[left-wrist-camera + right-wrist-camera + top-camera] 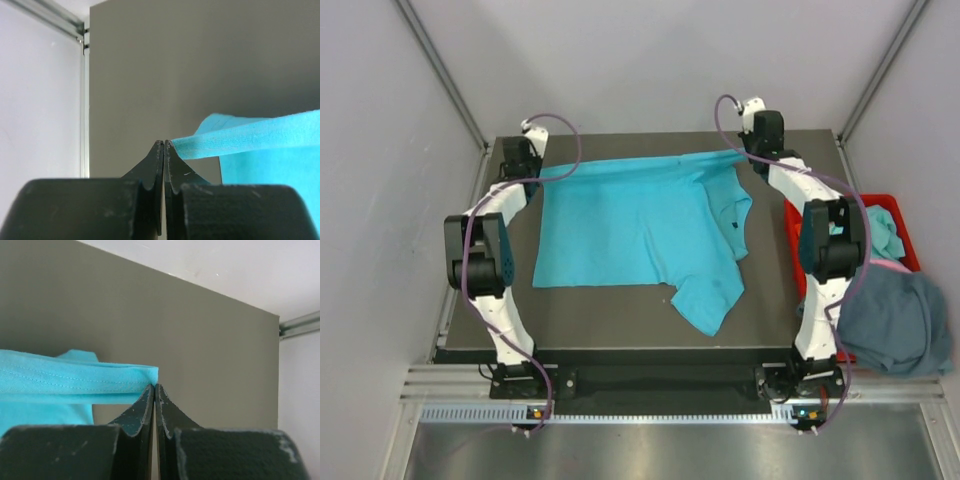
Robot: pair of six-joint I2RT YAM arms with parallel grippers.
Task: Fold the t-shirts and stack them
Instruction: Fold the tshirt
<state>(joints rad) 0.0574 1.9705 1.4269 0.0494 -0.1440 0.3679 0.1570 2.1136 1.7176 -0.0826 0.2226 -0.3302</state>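
A bright turquoise t-shirt lies spread on the dark table, with one sleeve hanging toward the front right. Its far hem is lifted and stretched taut between my two grippers. My left gripper is at the far left corner, and in the left wrist view it is shut, with the cloth's corner pinched at the tips. My right gripper is at the far right corner, and in the right wrist view it is shut on the hem's end. A slate blue-grey shirt lies at the right.
A red bin stands on the table's right side, holding another turquoise cloth and a pinkish one. The blue-grey shirt drapes over the bin's near end. Grey walls and metal rails surround the table.
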